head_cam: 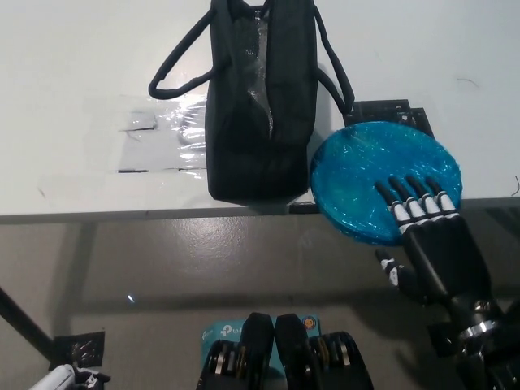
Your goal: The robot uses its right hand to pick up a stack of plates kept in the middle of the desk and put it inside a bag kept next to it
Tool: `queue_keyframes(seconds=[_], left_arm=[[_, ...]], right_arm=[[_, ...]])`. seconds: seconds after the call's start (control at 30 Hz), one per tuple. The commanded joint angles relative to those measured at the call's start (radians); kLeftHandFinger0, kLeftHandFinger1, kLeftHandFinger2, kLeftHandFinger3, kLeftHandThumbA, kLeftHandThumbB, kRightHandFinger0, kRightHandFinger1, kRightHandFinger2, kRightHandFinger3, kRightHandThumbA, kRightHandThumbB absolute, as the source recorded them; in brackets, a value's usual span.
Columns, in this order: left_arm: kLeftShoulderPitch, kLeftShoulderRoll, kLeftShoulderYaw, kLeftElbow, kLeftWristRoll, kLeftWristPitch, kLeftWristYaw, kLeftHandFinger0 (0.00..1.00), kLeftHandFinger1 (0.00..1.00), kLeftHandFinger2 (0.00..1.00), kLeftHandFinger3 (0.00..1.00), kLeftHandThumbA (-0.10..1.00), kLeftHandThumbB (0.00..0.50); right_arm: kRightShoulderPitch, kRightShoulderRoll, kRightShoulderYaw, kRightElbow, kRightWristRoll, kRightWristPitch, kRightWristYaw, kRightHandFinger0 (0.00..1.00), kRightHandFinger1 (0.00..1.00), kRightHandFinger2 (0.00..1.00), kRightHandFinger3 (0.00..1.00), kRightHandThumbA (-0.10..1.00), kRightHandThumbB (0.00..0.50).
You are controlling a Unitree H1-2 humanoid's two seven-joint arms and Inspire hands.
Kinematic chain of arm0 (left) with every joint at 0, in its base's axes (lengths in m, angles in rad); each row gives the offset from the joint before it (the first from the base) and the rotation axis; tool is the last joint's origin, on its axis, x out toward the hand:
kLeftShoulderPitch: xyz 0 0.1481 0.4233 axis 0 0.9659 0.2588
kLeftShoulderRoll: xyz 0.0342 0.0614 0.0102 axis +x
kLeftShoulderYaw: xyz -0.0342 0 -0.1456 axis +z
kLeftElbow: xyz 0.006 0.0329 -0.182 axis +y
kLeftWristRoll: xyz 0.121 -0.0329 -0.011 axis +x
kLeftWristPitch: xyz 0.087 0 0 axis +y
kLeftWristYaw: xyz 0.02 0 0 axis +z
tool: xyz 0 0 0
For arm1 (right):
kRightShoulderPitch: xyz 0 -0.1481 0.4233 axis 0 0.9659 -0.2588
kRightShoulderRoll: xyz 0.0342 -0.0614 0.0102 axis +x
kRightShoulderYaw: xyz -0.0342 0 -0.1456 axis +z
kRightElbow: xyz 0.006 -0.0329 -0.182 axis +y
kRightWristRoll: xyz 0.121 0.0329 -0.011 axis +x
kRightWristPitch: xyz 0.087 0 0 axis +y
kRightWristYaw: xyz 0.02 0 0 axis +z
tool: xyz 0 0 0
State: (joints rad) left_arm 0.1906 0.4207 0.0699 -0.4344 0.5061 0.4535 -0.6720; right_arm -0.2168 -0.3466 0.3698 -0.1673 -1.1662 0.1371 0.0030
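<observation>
Head view: the stack of blue plates (382, 180) sits at the near edge of the white worktop (73, 97), sticking out over it a little, at 3 o'clock from the black bag (262, 106) and just beside it. The black right hand (431, 236) comes in from 5 o'clock, spread wide and holding nothing, with its fingertips (404, 184) over the plates. The white left hand (69, 378) rests at the bottom left corner; I cannot tell how it is set.
</observation>
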Motion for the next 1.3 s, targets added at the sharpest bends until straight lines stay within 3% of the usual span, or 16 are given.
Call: queue_keyframes(seconds=[0.0,0.57,0.83,1.03,1.27], left_arm=[[-0.006,0.007,0.013,-0.034,0.021,0.016,-0.033,0.77,0.76,0.81,0.91,-0.10,0.000],[-0.031,0.030,-0.006,-0.041,0.024,0.016,-0.076,0.77,0.78,0.84,0.94,-0.10,0.000],[-0.018,0.027,-0.001,-0.049,0.015,0.016,-0.067,0.76,0.75,0.81,0.92,-0.10,0.000],[-0.009,0.026,-0.006,-0.046,-0.002,0.016,-0.050,0.77,0.75,0.80,0.89,-0.10,0.000],[-0.018,0.019,0.005,-0.041,-0.011,0.016,-0.054,0.78,0.78,0.82,0.88,-0.10,0.000]], right_arm=[[-0.052,-0.023,-0.019,0.015,-0.023,-0.007,0.020,1.00,1.00,1.00,1.00,0.66,0.500],[-0.028,0.038,-0.006,0.058,-0.007,0.032,0.073,1.00,1.00,1.00,1.00,0.64,0.500],[-0.018,-0.016,-0.030,-0.031,-0.012,0.041,0.208,1.00,1.00,1.00,1.00,0.58,0.500],[-0.030,-0.060,-0.055,-0.038,-0.010,0.032,0.233,1.00,1.00,1.00,1.00,0.58,0.500],[-0.053,-0.049,-0.070,0.001,-0.017,0.044,0.227,1.00,1.00,1.00,1.00,0.54,0.500]])
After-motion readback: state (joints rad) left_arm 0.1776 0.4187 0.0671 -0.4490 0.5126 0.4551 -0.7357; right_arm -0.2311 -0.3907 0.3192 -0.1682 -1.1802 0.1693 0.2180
